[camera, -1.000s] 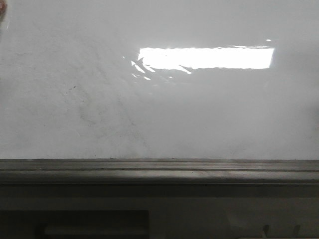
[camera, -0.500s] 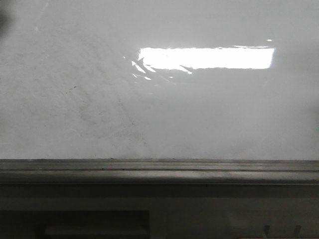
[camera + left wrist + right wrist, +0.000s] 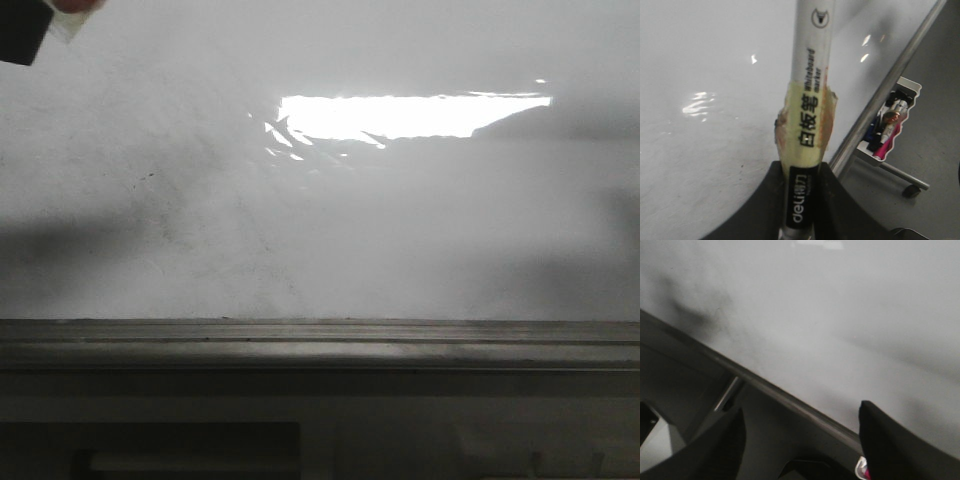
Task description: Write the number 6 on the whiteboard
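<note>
The whiteboard (image 3: 330,220) fills the front view, glossy and faintly smudged, with its grey ledge (image 3: 320,345) along the bottom. No black marker line of the number 6 shows on it in any view. My left gripper (image 3: 800,177) is shut on a white whiteboard marker (image 3: 810,75) with yellowish tape round its barrel and a black label. The marker points along the board (image 3: 705,100), and its tip is out of view. A dark piece of that gripper (image 3: 25,32) shows at the front view's top left corner. My right gripper (image 3: 802,427) is open and empty near the ledge (image 3: 775,390).
A small tray (image 3: 890,122) with several markers hangs beyond the board's metal frame edge (image 3: 880,95) in the left wrist view. A bright window glare (image 3: 410,115) lies on the board. Dark housing (image 3: 150,445) sits below the ledge.
A dark gripper piece with tape has come into the front view's top left corner. Soft shadows have spread over the board's left and right sides.
</note>
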### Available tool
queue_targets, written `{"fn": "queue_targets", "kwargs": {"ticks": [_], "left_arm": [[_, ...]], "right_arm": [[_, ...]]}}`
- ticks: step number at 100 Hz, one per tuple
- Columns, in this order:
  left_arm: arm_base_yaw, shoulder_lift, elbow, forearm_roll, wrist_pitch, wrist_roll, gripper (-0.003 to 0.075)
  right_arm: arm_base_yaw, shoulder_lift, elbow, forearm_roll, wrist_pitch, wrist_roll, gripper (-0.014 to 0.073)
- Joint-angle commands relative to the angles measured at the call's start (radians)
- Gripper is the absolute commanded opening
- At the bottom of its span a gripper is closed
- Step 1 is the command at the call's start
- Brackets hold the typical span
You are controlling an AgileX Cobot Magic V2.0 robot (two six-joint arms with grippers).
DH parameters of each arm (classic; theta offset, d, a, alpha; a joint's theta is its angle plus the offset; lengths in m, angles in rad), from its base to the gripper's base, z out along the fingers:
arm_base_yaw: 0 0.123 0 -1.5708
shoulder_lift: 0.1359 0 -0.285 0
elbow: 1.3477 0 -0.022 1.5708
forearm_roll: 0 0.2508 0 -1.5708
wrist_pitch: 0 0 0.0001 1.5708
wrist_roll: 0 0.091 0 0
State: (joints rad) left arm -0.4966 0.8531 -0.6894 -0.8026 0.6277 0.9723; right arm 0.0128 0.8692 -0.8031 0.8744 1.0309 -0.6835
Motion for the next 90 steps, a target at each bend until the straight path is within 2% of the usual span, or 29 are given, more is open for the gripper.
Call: {"fn": "queue_targets", "kwargs": {"ticks": [1, 30, 56, 90], "left_arm": [[-0.058, 0.025, -0.038, -0.029, -0.074, -0.021, -0.002], [-0.242, 0.159, -0.047, -0.027, -0.164, -0.021, -0.002], [-0.353, 0.278, -0.14, -0.012, -0.225, -0.021, -0.002], [-0.397, 0.375, -0.252, -0.005, -0.236, -0.021, -0.002]], "right_arm": [[0.001, 0.049, -0.084, 0.095, 0.048, -0.037, 0.0431], [0.024, 0.19, -0.269, 0.119, 0.246, -0.045, 0.0431], [0.139, 0.234, -0.34, 0.074, 0.227, -0.019, 0.0431], [0.152, 0.26, -0.343, 0.067, 0.228, -0.019, 0.0431]]}}
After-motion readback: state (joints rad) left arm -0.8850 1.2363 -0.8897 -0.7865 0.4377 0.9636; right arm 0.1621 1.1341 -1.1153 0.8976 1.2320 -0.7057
